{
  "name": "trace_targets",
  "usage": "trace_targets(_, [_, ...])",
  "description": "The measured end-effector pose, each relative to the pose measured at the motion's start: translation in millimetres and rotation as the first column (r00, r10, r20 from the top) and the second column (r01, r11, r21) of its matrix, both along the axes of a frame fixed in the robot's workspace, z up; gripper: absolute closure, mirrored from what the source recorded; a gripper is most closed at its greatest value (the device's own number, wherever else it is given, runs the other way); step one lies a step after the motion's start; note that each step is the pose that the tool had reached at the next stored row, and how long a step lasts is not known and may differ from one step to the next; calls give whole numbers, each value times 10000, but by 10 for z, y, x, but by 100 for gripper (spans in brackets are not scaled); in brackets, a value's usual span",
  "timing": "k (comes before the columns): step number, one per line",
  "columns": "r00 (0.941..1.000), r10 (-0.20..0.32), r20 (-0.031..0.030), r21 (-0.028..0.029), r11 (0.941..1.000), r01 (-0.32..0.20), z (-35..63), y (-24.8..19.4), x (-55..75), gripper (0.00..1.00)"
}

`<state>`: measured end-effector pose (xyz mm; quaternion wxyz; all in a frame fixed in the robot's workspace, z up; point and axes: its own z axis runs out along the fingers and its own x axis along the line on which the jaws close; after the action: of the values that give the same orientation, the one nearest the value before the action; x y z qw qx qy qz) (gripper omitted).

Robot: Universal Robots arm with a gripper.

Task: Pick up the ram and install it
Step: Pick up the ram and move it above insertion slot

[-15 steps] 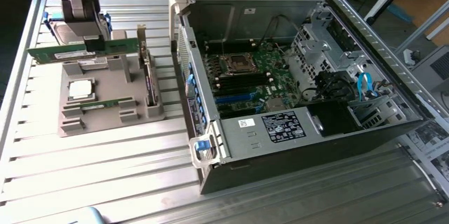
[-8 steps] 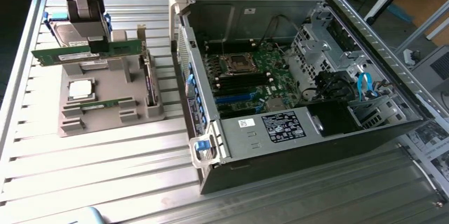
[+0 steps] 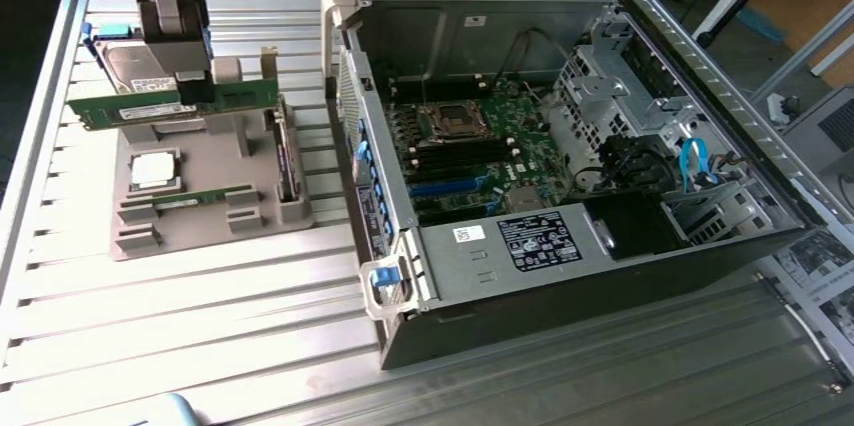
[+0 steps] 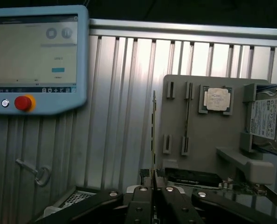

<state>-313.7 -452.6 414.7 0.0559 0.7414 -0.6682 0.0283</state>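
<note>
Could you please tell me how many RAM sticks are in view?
2. One ram is clamped in the gripper over the grey holder; a second stick sits slotted in it. Others may be hidden inside the case.

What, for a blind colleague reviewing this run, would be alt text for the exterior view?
The end effector grips the ram, a green stick, above a grey parts tray holding a CPU and a hard drive. To the exterior view's right, an open computer case lies on the slatted table, its motherboard exposed.
</note>
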Motion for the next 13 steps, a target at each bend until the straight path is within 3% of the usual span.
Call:
trace_targets(7, [10000, 0, 0, -254, 9997, 0, 0, 2, 57, 87])
trace_targets(8, [10000, 0, 0, -319, 9995, 0, 0, 3, 72, 87])
trace_targets(10, [10000, 0, 0, -394, 9992, 0, 0, 4, 90, 87])
trace_targets(13, [10000, 0, 0, -476, 9989, 0, 0, 4, 113, 87])
